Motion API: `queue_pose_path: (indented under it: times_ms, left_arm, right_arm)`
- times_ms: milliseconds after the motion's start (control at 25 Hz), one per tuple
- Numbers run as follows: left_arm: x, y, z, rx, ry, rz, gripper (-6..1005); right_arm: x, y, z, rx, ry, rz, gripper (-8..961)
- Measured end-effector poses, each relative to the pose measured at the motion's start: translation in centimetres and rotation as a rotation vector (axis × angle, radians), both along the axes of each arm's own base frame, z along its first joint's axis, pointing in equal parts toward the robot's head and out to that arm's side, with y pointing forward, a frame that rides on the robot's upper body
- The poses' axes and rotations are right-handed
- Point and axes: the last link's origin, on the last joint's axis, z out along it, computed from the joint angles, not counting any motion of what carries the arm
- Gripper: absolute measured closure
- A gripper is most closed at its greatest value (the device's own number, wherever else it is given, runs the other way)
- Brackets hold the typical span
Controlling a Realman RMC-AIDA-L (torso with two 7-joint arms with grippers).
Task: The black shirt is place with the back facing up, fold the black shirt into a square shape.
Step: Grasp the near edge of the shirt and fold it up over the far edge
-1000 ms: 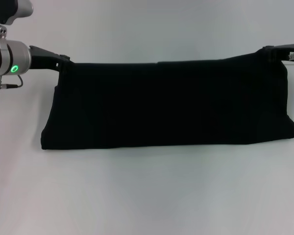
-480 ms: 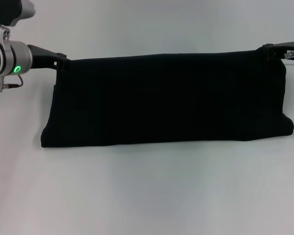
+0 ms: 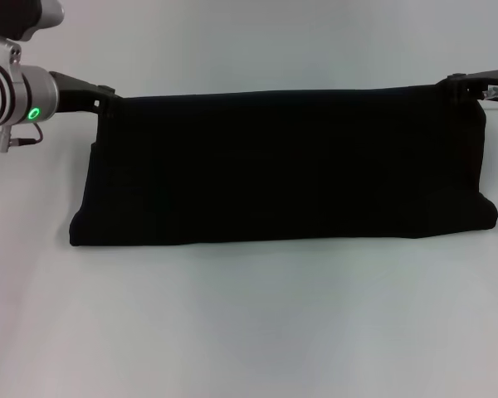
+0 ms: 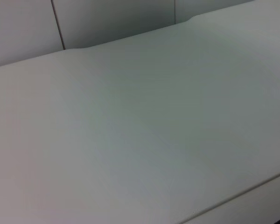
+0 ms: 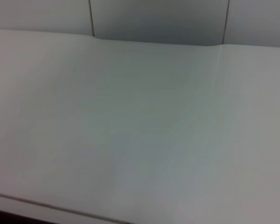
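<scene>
Head view, nearest part first: bare white desk (image 3: 249, 323) fills the foreground. Beyond it the black shirt (image 3: 282, 166) lies as a long folded band, its near edge resting on the desk and its far edge stretched straight between the two hands. The left hand (image 3: 104, 98) meets the shirt's far corner on its side, the right hand (image 3: 463, 85) the opposite far corner — each appears closed on the cloth there, though the fingers themselves are mostly hidden by the dark fabric. Both wrist views show only pale desk surface and, farther off, a panelled wall (image 4: 112, 18) — no fingers, no shirt.
</scene>
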Motion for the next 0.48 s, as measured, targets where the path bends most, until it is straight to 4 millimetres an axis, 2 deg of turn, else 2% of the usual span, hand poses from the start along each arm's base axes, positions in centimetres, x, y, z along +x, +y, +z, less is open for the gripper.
queue_pose_path:
  times_ms: [200, 480]
  left_arm:
    - [0.4, 0.2, -0.1, 0.004, 0.001, -0.007, 881]
    - [0.8, 0.3, -1.6, 0.066, 0.052, -0.024, 875]
  right_arm:
    - [0.0, 0.0, 0.0, 0.000, -0.001, 0.001, 948]
    - [-0.1, -0.4, -0.5, -0.044, -0.001, 0.016, 947]
